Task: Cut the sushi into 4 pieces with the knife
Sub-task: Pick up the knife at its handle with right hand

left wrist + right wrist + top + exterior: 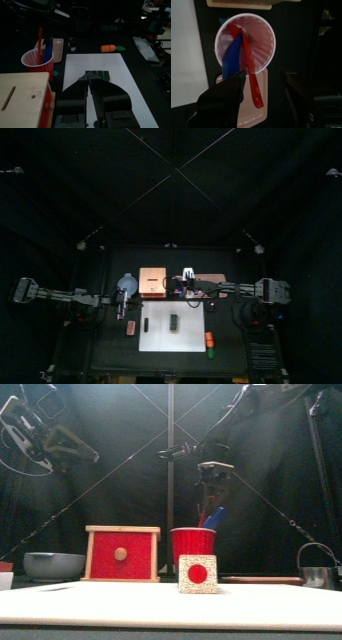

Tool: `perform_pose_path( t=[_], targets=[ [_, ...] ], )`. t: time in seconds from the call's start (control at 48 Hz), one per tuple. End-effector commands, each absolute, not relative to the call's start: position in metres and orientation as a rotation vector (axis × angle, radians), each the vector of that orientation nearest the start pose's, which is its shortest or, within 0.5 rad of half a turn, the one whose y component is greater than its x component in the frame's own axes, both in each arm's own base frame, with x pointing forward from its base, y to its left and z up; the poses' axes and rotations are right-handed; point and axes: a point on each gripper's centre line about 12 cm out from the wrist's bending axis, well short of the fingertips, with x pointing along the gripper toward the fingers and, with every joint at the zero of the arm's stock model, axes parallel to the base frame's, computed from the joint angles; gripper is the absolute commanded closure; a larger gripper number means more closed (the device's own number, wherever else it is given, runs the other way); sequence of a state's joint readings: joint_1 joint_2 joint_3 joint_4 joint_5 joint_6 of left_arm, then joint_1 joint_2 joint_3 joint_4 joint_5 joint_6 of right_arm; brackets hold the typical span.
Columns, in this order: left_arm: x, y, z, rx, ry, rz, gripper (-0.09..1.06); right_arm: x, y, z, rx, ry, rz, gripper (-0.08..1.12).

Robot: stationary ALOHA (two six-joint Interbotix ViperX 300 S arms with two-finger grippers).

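The sushi roll (173, 321) lies on the cutting board (154, 333). Behind it, left to right, stand the bowl (127, 283), wooden box (151, 280) and cup (194, 544) holding knives (213, 517).

Black table (112, 354) bears white cutting board (156, 335), wooden box (122, 554), red cup (193, 542) and bowl (54, 565).

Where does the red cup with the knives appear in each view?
Top view: red cup at mid-table, just right of the wooden box.
Front view: cup at centre, right of the box, behind the sushi roll.
Left wrist view: cup in the picture's upper left, past the box's corner.
Right wrist view: cup fills the picture's middle, seen from above; box edge beyond it.
Shared landmark: the wooden box.
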State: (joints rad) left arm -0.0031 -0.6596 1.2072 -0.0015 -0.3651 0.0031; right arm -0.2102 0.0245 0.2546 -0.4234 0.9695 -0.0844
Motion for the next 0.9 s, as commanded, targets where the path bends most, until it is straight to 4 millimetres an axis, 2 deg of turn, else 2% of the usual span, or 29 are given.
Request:
perform_pose_path(
  t=[0.021, 0.188, 0.438, 0.896],
  targets=[
    [0.238, 0.000, 0.228, 0.000, 0.164, 0.001, 0.48, 0.381, -0.125, 0.253, -0.367, 1.254, -0.295, 0.17],
    [0.237, 0.000, 0.226, 0.000, 0.170, 0.001, 0.48, 0.381, -0.125, 0.251, -0.366, 1.262, -0.294, 0.26],
    [0.237, 0.000, 0.226, 0.000, 0.169, 0.002, 0.48, 0.386, -0.122, 0.247, -0.403, 1.279, -0.228, 0.49],
    [0.235, 0.000, 0.222, 0.000, 0.179, 0.002, 0.48, 0.397, -0.128, 0.260, -0.355, 1.326, -0.180, 0.77]
  ],
)
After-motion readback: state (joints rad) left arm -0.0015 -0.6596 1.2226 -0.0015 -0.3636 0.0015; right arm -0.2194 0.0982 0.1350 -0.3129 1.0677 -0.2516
